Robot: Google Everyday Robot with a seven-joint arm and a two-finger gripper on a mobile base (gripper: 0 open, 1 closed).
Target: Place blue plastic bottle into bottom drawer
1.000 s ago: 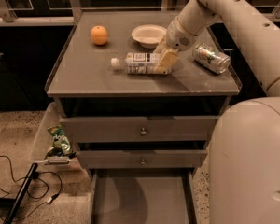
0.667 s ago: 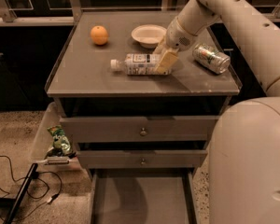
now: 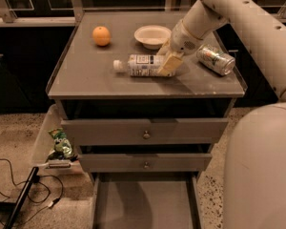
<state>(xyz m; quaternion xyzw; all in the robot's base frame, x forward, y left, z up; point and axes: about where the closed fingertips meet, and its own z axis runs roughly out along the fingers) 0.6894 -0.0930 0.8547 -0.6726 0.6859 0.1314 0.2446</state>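
One blue plastic bottle (image 3: 142, 65) lies sideways on surface (image 3: 86, 78); my hand (image 3: 168, 64) at its base end, grip state can't tell. Bottom drawer (image 3: 143, 205) open.

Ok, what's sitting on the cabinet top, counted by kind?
Bottle: 1, lying on its side, with the gripper at its base end
Can: 1
Orange: 1
Bowl: 1
Total: 4

On the surface (image 3: 86, 75), the claw (image 3: 168, 64) is at the base of the blue plastic bottle (image 3: 142, 65); the bottom drawer (image 3: 143, 205) stands open.
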